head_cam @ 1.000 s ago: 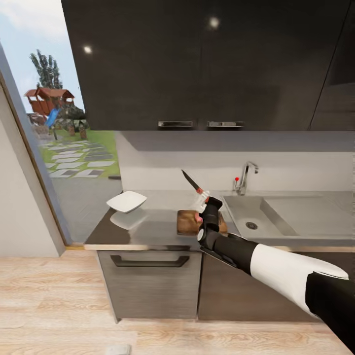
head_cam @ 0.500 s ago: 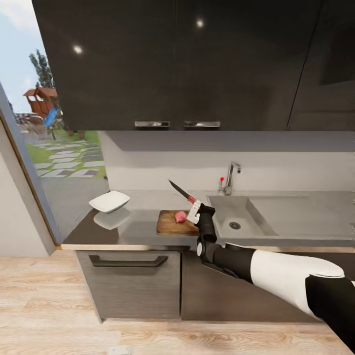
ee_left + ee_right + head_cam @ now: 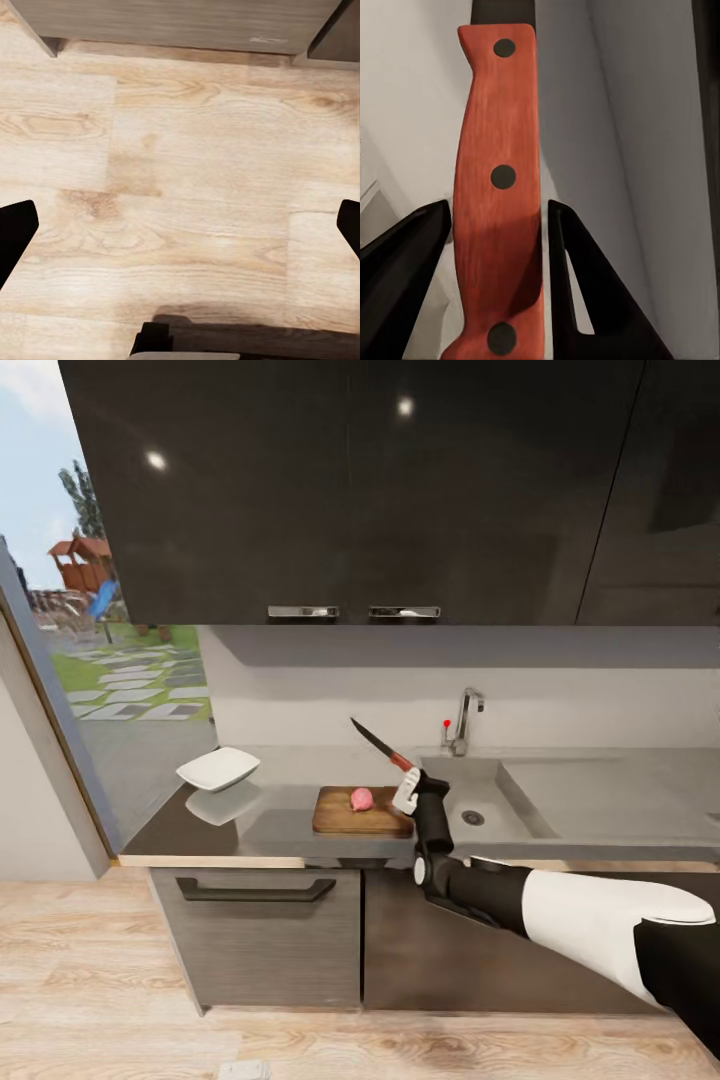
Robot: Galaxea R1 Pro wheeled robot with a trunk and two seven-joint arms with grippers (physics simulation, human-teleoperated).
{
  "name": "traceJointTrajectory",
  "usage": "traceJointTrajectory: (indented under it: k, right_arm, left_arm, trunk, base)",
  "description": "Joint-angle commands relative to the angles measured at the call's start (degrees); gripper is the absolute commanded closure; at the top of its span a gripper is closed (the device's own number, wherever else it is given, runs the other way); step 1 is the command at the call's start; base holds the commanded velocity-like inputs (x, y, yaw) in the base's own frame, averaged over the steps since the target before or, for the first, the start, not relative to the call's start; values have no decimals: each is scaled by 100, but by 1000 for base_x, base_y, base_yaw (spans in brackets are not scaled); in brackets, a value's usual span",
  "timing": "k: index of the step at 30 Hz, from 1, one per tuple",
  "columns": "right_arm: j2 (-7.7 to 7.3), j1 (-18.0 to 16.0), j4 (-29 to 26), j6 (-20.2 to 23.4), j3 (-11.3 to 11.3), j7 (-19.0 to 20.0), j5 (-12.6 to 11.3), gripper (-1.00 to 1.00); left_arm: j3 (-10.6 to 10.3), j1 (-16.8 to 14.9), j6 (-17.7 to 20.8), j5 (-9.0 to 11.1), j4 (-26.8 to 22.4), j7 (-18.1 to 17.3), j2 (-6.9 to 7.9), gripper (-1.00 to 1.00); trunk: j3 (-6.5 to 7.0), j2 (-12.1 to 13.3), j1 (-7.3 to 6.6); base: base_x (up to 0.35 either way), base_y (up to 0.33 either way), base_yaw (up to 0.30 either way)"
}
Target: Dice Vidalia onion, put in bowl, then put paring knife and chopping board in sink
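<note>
Head view: right tool clamps paring knife; I'd lower its blade squarely onto the Vidalia onion, steady.

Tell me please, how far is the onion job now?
Done: the Vidalia onion lies whole on the chopping board, out of the sink. In hand: the right tool grips the paring knife, blade raised above the board. Left: dicing, filling the bowl, then knife and board into the sink.
</note>
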Motion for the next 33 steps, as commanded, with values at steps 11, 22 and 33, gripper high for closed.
traceJointTrajectory:
  k: [11,22,33]
  right_arm:
    - [49,-14,-63,-63,577,187,-36,100]
    - [54,-14,-146,-64,691,238,-36,100]
    - [50,-14,-252,-2,689,405,-42,100]
  left_arm:
    - [-22,-13,-40,45,27,5,-3,-100]
    - [-21,-13,-40,45,27,5,-3,-100]
    - [-25,-13,-32,45,27,-11,-9,-100]
  trunk:
    - [-10,-9,2]
    - [-10,-9,2]
    - [-10,-9,2]
  base:
    - [0,0,0]
    - [0,0,0]
    - [0,0,0]
